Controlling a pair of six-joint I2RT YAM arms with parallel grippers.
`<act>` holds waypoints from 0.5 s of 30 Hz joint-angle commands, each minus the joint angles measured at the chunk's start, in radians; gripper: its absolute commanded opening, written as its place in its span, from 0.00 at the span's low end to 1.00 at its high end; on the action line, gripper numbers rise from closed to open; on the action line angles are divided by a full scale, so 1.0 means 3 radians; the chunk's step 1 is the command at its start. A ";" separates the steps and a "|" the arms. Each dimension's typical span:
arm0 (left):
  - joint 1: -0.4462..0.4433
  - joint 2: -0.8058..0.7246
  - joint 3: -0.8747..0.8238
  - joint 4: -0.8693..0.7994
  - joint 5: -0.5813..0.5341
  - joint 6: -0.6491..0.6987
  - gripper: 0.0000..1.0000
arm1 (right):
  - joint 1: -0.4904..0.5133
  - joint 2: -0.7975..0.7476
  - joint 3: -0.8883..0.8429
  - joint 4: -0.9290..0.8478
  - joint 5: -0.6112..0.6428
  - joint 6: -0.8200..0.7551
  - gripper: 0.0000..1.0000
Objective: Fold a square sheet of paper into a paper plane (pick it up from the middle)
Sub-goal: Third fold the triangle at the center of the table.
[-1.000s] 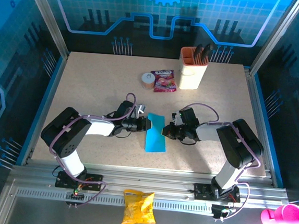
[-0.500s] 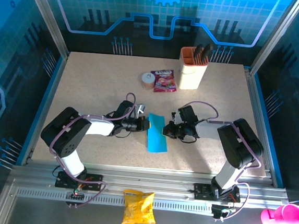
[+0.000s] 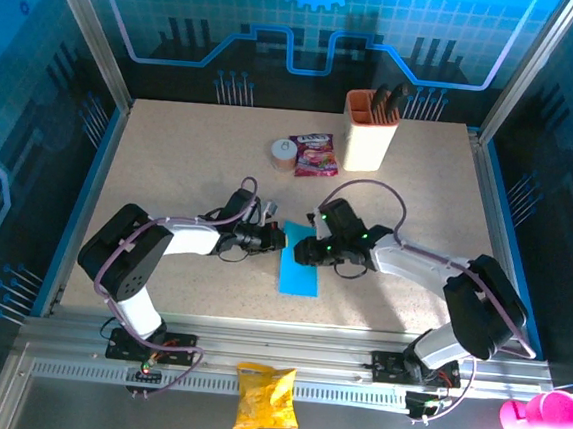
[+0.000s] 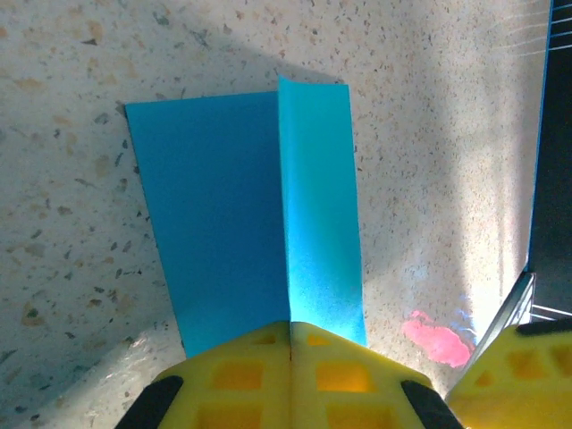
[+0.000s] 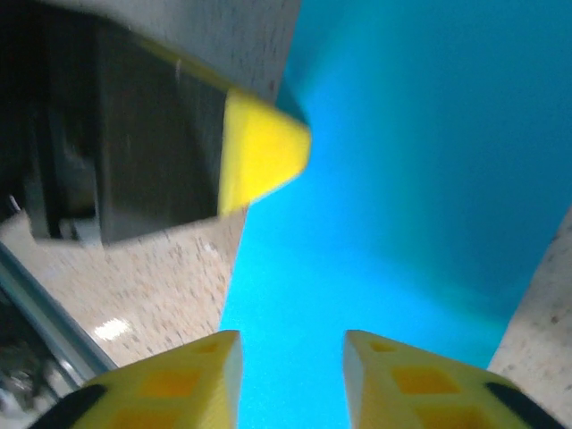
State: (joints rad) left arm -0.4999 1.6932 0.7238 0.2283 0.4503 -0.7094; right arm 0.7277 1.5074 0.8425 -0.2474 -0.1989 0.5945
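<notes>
Blue paper (image 3: 299, 268) is thin, matte, plain cyan with no print. I see it folded lengthwise into a narrow oblong with one sharp straight crease, and the two panels catch the light differently. It lies on the speckled stone-look tabletop (image 3: 170, 164), well in front of the beige holder cup (image 3: 367, 133), toward the arm bases and slightly left of it. Left gripper (image 4: 290, 332): yellow fingers with square pockets are pressed together, pinching the paper's edge right at the crease. Right gripper (image 5: 292, 371): yellow fingers are parted with a clear gap and blue paper shows through it; nothing clamped that I can see. Both arms are stretched low and inward, forearms nearly level, wrists meeting over the end of the paper nearest the cup. The glossy pink-red snack packet (image 3: 313, 155) just left of the cup has printing, too small for me to read.
</notes>
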 commanded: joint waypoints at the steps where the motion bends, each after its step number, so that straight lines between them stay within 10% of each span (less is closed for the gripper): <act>1: 0.0059 0.0016 0.0077 -0.0234 0.0215 -0.0152 0.00 | 0.0308 -0.0066 0.0092 -0.0387 0.0553 -0.0155 0.43; 15: 0.0154 0.0050 0.0081 -0.0289 0.0354 -0.0218 0.00 | 0.1530 0.0303 0.0595 -0.1009 0.1888 -0.0034 0.65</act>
State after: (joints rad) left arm -0.4606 1.6936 0.7269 0.1757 0.5217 -0.7616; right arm 1.1496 1.5509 0.9779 -0.4786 0.2596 0.5652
